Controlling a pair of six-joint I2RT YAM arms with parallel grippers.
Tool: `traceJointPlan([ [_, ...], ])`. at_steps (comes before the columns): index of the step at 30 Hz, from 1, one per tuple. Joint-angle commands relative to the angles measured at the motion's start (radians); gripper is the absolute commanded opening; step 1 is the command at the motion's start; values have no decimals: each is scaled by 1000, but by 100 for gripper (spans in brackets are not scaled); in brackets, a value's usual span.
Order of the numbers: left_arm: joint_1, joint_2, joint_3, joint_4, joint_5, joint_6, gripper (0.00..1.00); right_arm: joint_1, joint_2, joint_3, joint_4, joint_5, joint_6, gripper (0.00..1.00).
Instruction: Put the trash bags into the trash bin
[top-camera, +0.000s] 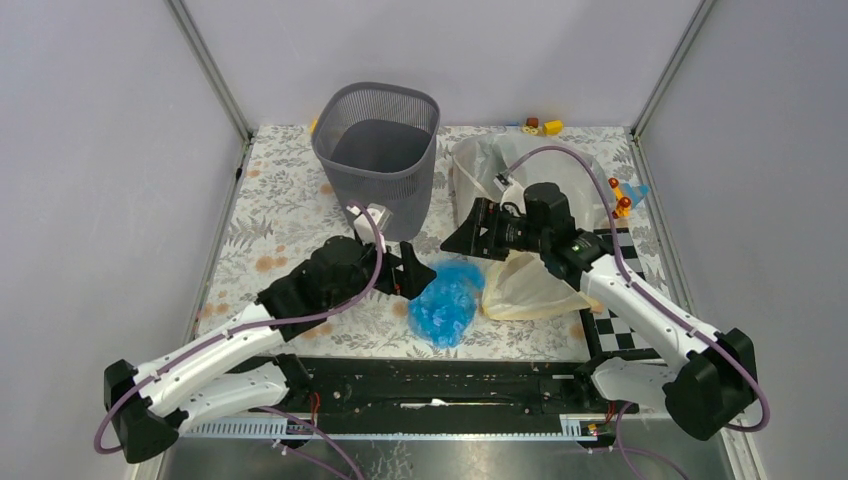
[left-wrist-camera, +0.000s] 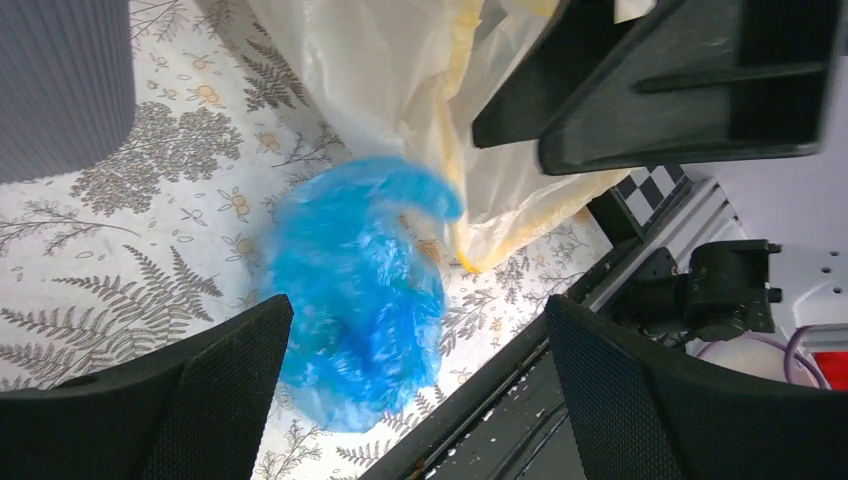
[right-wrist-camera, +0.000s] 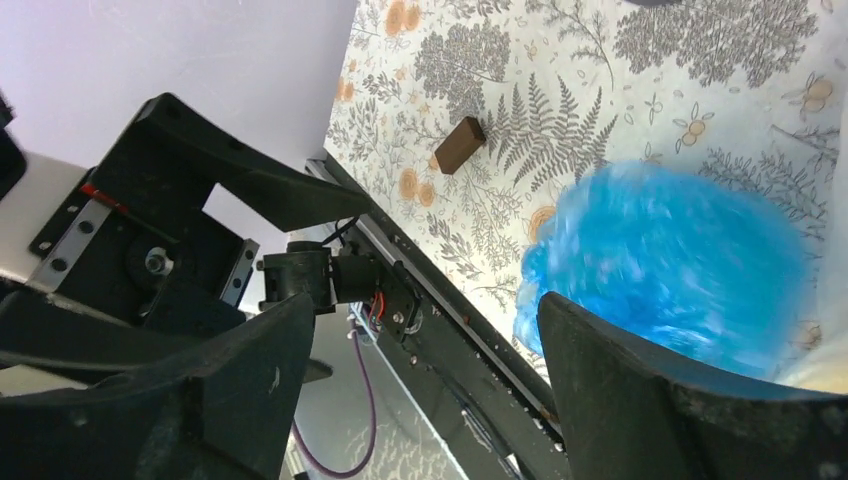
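In the top view, the trash bin (top-camera: 378, 150) is standing upright at the back of the floral surface (top-camera: 290, 220). A blue trash bag (top-camera: 447, 303) and a cream trash bag (top-camera: 525, 288) are lying side by side, touching, on the surface in front of it. The left claw (top-camera: 418, 274) is hanging just left of the blue bag and the right claw (top-camera: 463, 232) just above it. In the left wrist view, the left claw's fingers (left-wrist-camera: 200, 400) are standing wide apart, gripping nothing, with the blurred blue bag lying between and beyond them. In the right wrist view, the right claw's fingers (right-wrist-camera: 640, 400) are likewise standing apart and empty over the blue bag, and a small brown block (right-wrist-camera: 460, 145) is lying farther off.
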Motion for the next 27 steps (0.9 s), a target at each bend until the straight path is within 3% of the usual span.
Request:
traceJointPlan([
  [1, 3, 34, -10, -44, -80, 2, 99, 2, -76, 62, 9, 77, -74, 89],
  [11, 2, 251, -48, -22, -131, -7, 99, 3, -115, 190, -438, 709, -338, 89],
  [15, 2, 318, -53, 12, -159, -8, 95, 2, -60, 184, -469, 984, -366, 99],
  [17, 2, 325, -78, 56, -157, -15, 93, -19, -42, 155, -438, 1099, -357, 100],
  [18, 2, 325, -93, 78, -153, -22, 93, -66, -31, 135, -406, 1073, -352, 100],
  [21, 2, 336, -124, 133, -139, -38, 91, -309, -7, 67, -244, 735, -310, 100],
  [27, 3, 389, -177, 248, -118, -45, 90, -342, 174, 71, -65, 881, -296, 100],
])
